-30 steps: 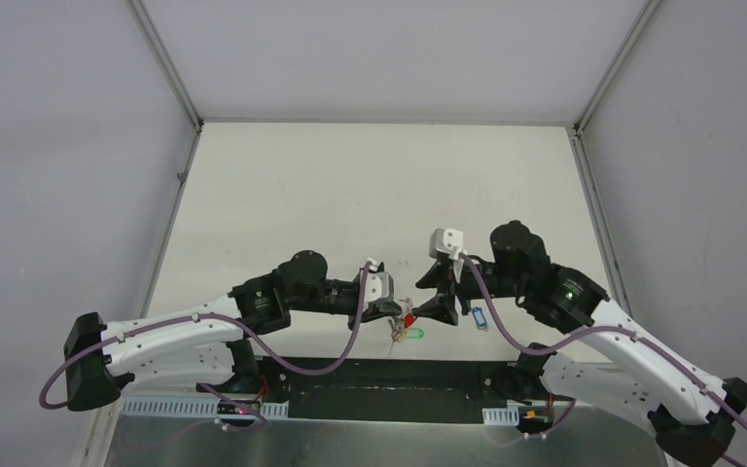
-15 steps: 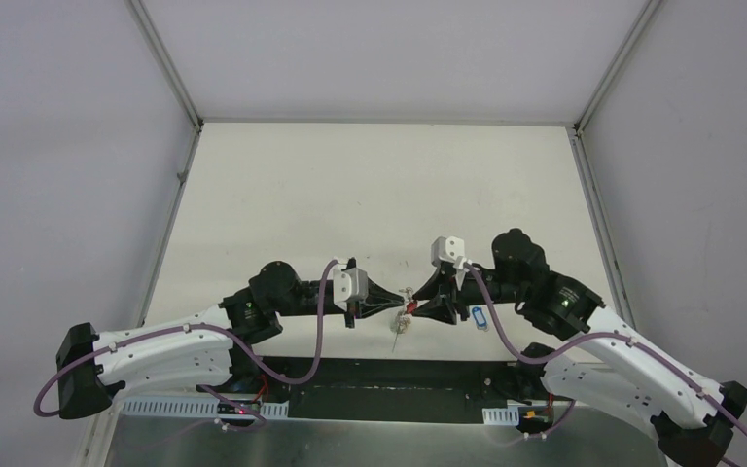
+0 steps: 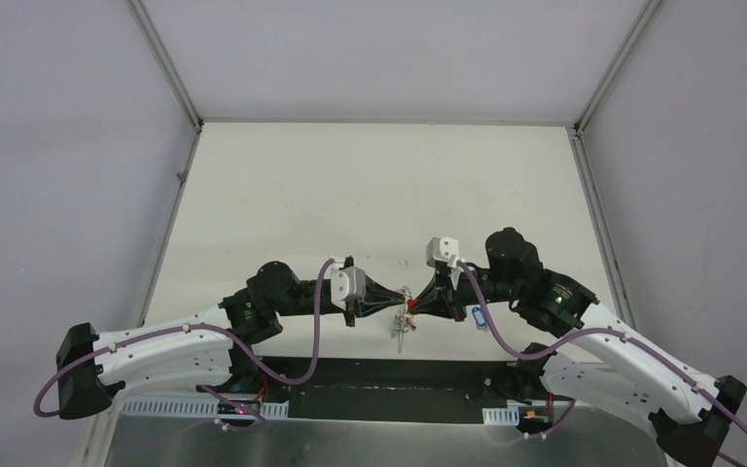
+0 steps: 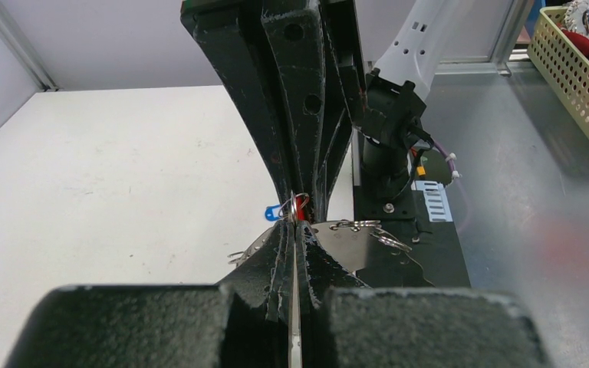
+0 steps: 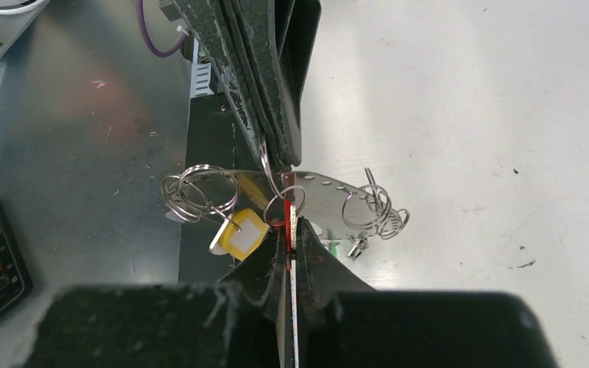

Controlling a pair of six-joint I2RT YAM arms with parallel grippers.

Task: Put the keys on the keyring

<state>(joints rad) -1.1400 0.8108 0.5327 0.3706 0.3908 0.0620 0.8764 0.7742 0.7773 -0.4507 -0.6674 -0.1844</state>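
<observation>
Just above the near edge of the desk (image 3: 370,185), the arms meet tip to tip: left jaws pinched shut on a split ring (image 5: 264,162) of the keyring (image 5: 324,192), right jaws clamped on the red-tagged key (image 5: 286,217), which looks to be pointing lengthwise straight at that ring, basically touching.

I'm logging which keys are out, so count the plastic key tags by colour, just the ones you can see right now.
red plastic tag: 1
yellow plastic tag: 1
blue plastic tag: 1
green plastic tag: 1, mostly hidden
Total: 4
</observation>
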